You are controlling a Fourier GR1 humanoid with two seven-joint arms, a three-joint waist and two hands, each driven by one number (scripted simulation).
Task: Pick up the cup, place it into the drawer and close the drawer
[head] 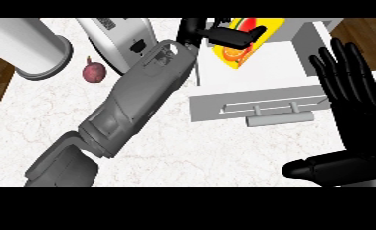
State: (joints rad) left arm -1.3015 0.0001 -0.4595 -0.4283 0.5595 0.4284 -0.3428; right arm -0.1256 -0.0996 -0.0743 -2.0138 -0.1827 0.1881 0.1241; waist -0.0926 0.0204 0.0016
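cup (235,55) partly hidden behind left robot hand (228,36), canister (33,45) cropped at edge

Marbled counter (183,147), grey cylinder (37,47), white appliance (117,34), reddish bulb (93,70), perhaps an onion, open drawer unit (257,105) at right

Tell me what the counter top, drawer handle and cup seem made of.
Counter top: pale stone, perhaps marble, matte, with faint veins. Drawer handle: grey bar, likely metal, dull even tone. Cup: smooth yellow with orange print; plastic or glazed ceramic, cannot tell.
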